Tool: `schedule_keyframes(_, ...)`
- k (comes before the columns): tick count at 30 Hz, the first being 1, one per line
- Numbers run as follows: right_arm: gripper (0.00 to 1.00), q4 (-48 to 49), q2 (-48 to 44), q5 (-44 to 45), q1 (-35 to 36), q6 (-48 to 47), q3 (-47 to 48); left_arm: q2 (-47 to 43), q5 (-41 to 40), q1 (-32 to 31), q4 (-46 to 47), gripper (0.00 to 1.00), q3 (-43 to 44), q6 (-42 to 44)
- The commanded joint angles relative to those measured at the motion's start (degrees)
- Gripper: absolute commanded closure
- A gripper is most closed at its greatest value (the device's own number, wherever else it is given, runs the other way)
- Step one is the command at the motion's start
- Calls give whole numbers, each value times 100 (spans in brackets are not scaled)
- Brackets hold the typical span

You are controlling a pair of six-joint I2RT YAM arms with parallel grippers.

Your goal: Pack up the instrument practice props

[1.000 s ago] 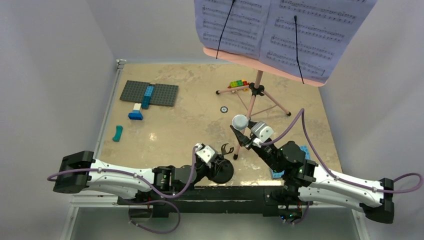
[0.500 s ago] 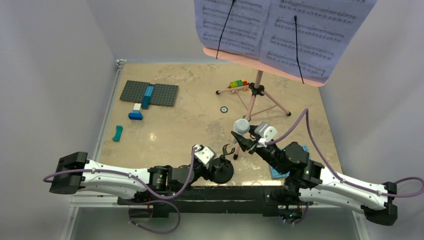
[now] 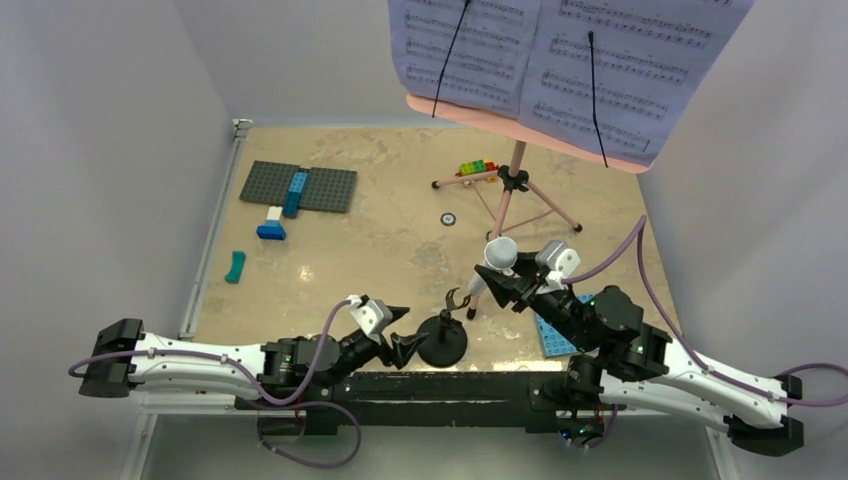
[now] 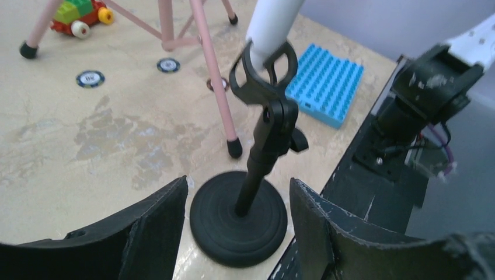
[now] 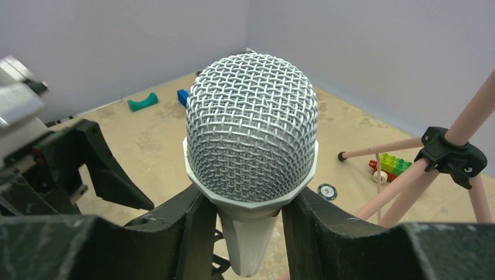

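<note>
The pink tripod music stand [image 3: 512, 190] stands at the back right, with lavender sheet-music pages [image 3: 560, 60] on its desk. The black round-based mic stand [image 3: 443, 343] stands upright at the near edge, its clip empty. My left gripper [image 3: 400, 332] is open just left of its base, not touching it. In the left wrist view the base [image 4: 239, 219] sits just ahead of my open left gripper [image 4: 238, 184]. My right gripper [image 3: 497, 278] is shut on the grey-white microphone [image 3: 500, 252], held head-up to the right of the clip. In the right wrist view the gripper [image 5: 248, 233] clamps the microphone [image 5: 252, 128] below its mesh head.
A grey studded plate [image 3: 298, 187] with blue bricks lies at the back left, and a teal piece [image 3: 235, 266] nearer. Coloured toy bricks [image 3: 477, 168] sit by the tripod's legs. A blue studded plate [image 3: 555, 335] lies under my right arm. A small disc [image 3: 448, 219] lies mid-table.
My left gripper has drawn back to the left, off the mic stand's base, and stands open. My right gripper still holds the microphone off the clip, and has moved only a little to the right.
</note>
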Motion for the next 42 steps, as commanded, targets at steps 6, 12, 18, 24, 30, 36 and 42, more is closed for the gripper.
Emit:
schedule_keyframes(6,100,-949,-550,-271,-11,511,524,664,845,-17,1010,33,-775,-366)
schedule_keyframes(12,100,-1282,-656,-257,-11,705,564,1666,900,0,2425,31,-718,381)
schedule_keyframes(18,100,-1503,-773,-219,-9,789,608,2715,1097,195,3661,32,-521,683)
schedule_keyframes(24,100,-1586,-866,-200,-11,861,611,3297,1236,391,4128,34,-359,702)
schedule_keyframes(30,100,-1634,-905,-177,-6,905,587,3562,1624,773,4355,39,-302,654)
schedule_keyframes(36,100,-1672,-968,-98,-11,910,547,3955,1969,892,4477,50,-116,646)
schedule_keyframes(42,100,-1696,-943,-77,-11,893,572,4310,2147,894,4535,64,45,630)
